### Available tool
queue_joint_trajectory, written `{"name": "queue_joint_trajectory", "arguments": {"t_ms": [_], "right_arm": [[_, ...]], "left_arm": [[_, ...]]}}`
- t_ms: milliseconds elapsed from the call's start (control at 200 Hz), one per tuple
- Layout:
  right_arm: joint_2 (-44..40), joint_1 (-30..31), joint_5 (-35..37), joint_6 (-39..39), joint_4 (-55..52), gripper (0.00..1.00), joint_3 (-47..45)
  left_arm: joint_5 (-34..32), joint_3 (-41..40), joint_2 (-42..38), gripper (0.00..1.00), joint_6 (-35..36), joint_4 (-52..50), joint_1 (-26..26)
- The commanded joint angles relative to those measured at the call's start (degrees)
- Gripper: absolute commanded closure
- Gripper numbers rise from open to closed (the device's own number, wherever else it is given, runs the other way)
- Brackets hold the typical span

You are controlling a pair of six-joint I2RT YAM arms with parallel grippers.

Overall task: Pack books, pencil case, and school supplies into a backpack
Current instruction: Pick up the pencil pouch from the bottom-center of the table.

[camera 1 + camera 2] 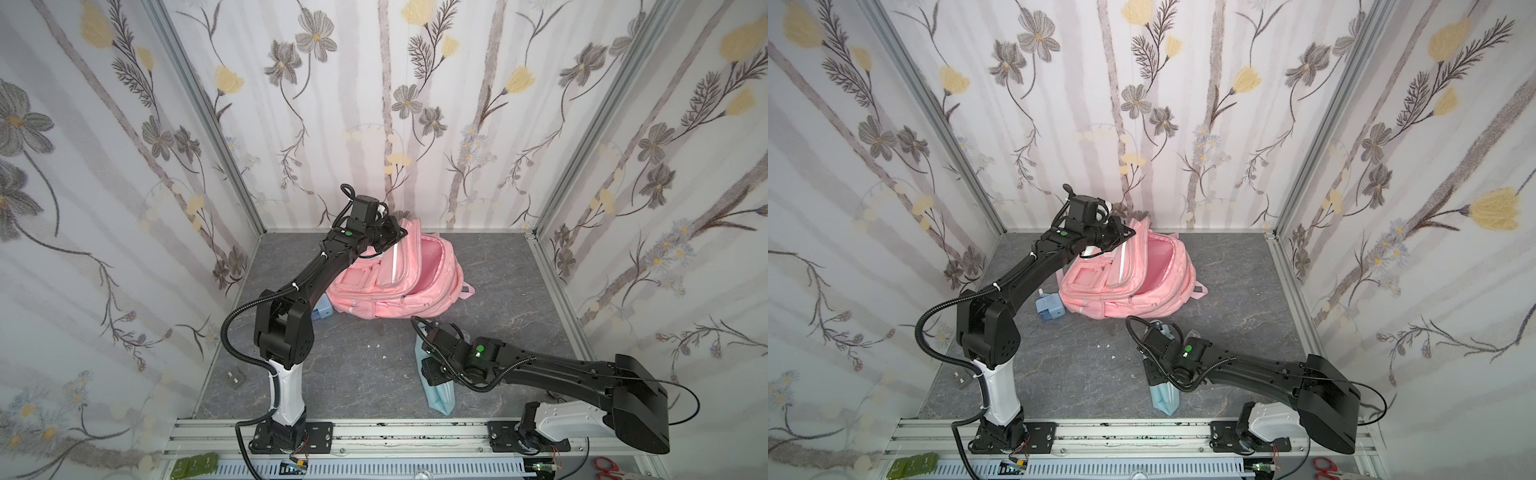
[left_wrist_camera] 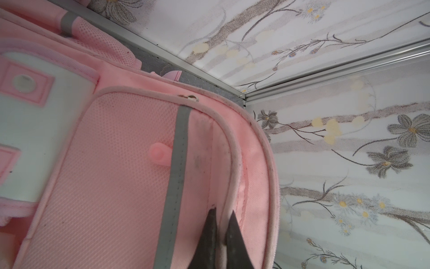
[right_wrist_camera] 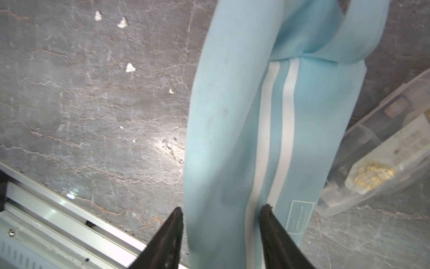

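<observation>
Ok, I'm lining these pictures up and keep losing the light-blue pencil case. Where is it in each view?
In a top view: the pencil case lies near the front edge of the table, right of centre.
In a top view: same spot, slightly further left.
Left wrist: not in it.
Right wrist: fills the middle of the picture.
Shared landmark: white flecks on the table, absent from the left wrist.

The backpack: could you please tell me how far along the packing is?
Done: nothing certain; no books in view. In hand: left gripper holds the backpack open by its flap; right gripper straddles the pencil case, grip unclear. Left: pencil case, blue box and clear case lie outside.
</observation>
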Motion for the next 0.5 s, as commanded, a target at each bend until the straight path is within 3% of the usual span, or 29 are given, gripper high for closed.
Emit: {"name": "queue_joint_trajectory", "arguments": {"t_ms": [0, 80, 160, 235, 495], "right_arm": [[-0.02, -0.07, -1.36, 0.47, 2.48, 0.69, -0.03], [-0.57, -0.02, -2.17, 0.30, 2.22, 0.86, 0.19], [-1.82, -0.14, -3.19, 0.18, 1.88, 0.90, 0.22], [-3.39, -0.36, -4.72, -0.61, 1.46, 1.00, 0.62], [-14.54, -4.87, -9.45, -7.73, 4.21, 1.00, 5.07]], "left_arm": [[2.11, -0.07, 0.04, 1.00, -0.92, 2.84, 0.01], [2.80, -0.55, 0.20, 1.00, -2.42, 4.12, 0.04], [2.99, -0.87, 0.27, 1.00, -3.29, 4.77, 0.03], [3.40, -0.91, 0.18, 1.00, -3.80, 5.05, 0.05], [5.76, -0.78, -0.92, 1.00, -2.27, 5.56, 0.05]]}}
